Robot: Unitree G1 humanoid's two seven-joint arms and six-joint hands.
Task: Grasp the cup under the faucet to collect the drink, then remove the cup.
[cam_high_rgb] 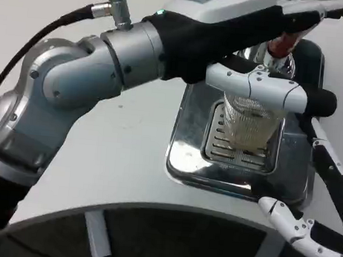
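On drip tray [183, 160]: cup [250, 121] upright, left hand [253, 33] above.

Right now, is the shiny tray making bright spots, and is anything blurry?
In the head view, the metal tray throws pale glare on its left side; the clear cup looks hazy; the left hand, nearest the camera, is a bit soft.

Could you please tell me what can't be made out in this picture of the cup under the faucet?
- Faucet, head view: mostly hidden behind the left robot hand.
- Cup: its rim is covered by a finger, so its fill level is unclear.
- Right robot hand: cut off by the picture's right edge, grip unclear.
- Drip tray: its far end is hidden.
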